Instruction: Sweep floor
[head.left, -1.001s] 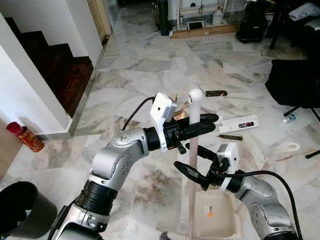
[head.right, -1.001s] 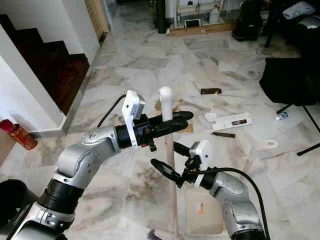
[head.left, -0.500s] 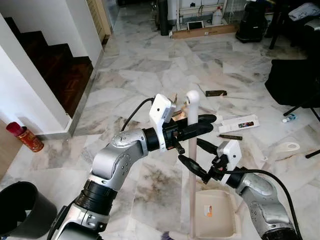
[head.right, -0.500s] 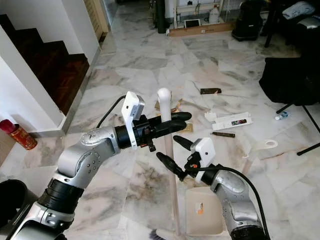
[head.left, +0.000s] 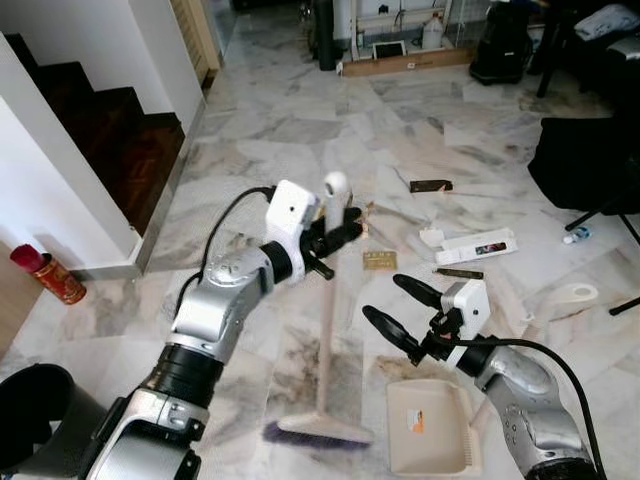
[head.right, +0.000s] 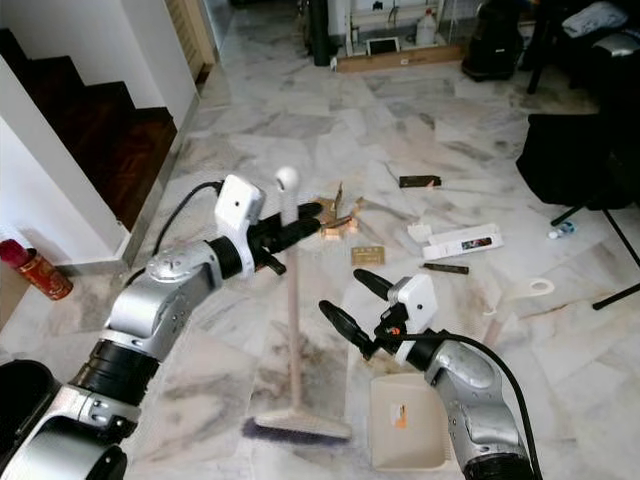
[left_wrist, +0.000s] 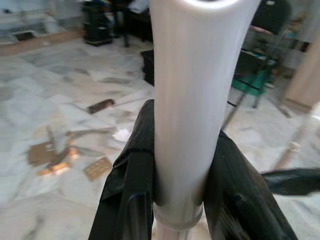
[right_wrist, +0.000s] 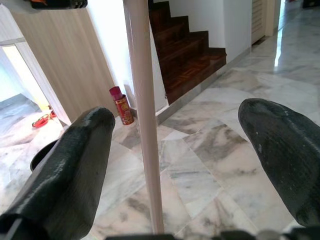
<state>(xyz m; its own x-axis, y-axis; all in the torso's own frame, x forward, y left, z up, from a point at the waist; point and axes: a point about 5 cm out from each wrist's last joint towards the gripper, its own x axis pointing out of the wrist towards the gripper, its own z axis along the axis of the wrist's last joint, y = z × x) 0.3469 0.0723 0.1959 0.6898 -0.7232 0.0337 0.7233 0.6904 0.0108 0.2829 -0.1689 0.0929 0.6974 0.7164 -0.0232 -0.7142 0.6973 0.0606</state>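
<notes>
My left gripper (head.left: 340, 235) is shut on the pale broom handle (head.left: 328, 320) just under its rounded top. In the left wrist view both fingers (left_wrist: 132, 175) clamp the handle (left_wrist: 182, 100). The handle leans down to the broom head (head.left: 320, 431), whose purple bristles rest on the marble floor, left of the beige dustpan (head.left: 428, 428). My right gripper (head.left: 400, 310) is open above the dustpan, to the right of the handle and apart from it. The right wrist view looks past its spread fingers (right_wrist: 75, 165) at the handle (right_wrist: 145, 115).
Cardboard scraps (head.left: 378, 260), a dark bar (head.left: 432, 186) and a white box (head.left: 478, 245) litter the floor ahead. Dark stairs (head.left: 110, 130) and a red can (head.left: 45, 275) stand left, a black bin (head.left: 40, 420) near left, a black chair (head.left: 590, 160) right.
My left arm has swung the broom's top to the left and away; the handle has left the space between my right gripper's open fingers. The broom head now lies left of the dustpan.
</notes>
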